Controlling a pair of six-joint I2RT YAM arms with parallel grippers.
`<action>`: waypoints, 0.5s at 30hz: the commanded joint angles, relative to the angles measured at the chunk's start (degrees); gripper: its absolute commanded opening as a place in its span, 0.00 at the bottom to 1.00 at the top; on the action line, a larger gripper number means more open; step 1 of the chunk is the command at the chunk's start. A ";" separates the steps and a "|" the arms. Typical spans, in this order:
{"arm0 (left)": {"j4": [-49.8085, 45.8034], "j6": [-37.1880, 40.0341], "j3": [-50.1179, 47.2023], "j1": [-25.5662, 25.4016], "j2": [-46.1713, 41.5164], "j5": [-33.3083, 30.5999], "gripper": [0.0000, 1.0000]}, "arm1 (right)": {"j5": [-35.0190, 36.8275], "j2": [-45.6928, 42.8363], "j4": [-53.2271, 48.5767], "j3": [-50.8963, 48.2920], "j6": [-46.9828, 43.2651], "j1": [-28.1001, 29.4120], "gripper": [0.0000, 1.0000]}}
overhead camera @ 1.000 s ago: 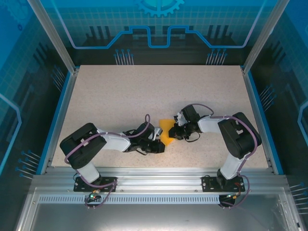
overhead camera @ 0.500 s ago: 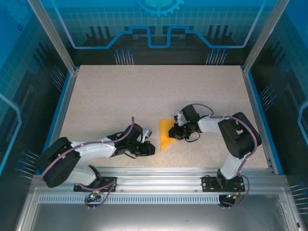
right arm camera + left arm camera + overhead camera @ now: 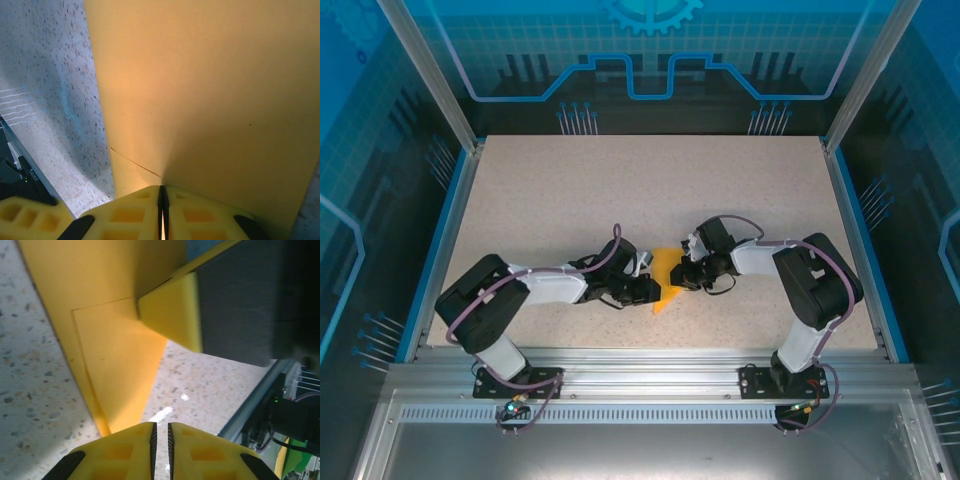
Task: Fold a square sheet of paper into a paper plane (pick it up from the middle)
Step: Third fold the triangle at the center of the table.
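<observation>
Right at the near side of the table [image 3: 620, 190], just beyond the two bases, both arms bend inward and meet over the paper [image 3: 667, 293]. It lies a little right of the table's middle line, already folded to a narrow pointed shape. Its long axis runs near to far, with the tip toward the bases and leaning slightly left.

The left gripper [image 3: 648, 291] sits on the paper's left flank, aimed across that axis. Its wrist view shows the fingers drawn together to a thin slit with nothing between them, and the tip of the paper just beside them. The right gripper [image 3: 686, 277] comes in from the opposite flank, slightly farther out. Its fingers are pressed tight together and, seen from its own wrist, the sheet spreads away straight from that seam, so it appears to pinch the paper's right edge.

Judging by this, the right arm is the anchor and the left is the free one. Any press or fold by the left would travel rightward, across the long axis, toward the held edge. Beyond them, speckled tabletop runs to the far wall.
</observation>
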 commanded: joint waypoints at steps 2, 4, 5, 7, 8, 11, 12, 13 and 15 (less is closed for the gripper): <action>2.29 -1.01 2.01 -0.03 3.52 1.93 0.18 | 4.50 0.65 -3.27 -0.78 -0.05 -0.25 0.12; 2.41 -1.26 1.79 -0.12 4.85 1.88 0.18 | 4.49 0.39 -3.25 -0.76 0.03 -0.25 0.13; 2.47 -1.37 1.68 -0.13 5.22 1.98 0.18 | 4.48 0.39 -3.34 -0.76 -0.01 -0.25 0.13; 2.20 -1.21 1.35 -0.34 5.53 1.81 0.18 | 4.65 0.28 -3.59 -0.78 -0.14 -0.25 0.13; 1.54 -1.07 1.07 -0.45 5.71 1.45 0.18 | 4.66 0.34 -3.69 -0.85 -0.16 -0.25 0.13; -4.18 -0.28 1.54 -0.42 6.45 -1.46 0.17 | 4.53 -0.13 -3.74 -0.94 -0.06 -0.25 0.13; -5.88 -0.01 1.64 -0.44 6.96 -1.99 0.16 | 4.33 -0.54 -3.64 -0.85 0.12 -0.25 0.14; -6.31 0.13 1.43 -0.39 7.42 -1.95 0.15 | 4.07 -1.14 -3.82 -0.77 0.19 -0.27 0.14; -6.59 -0.19 0.32 -0.56 8.02 -2.27 0.13 | 3.78 -3.00 -4.34 -0.37 0.13 -0.27 0.15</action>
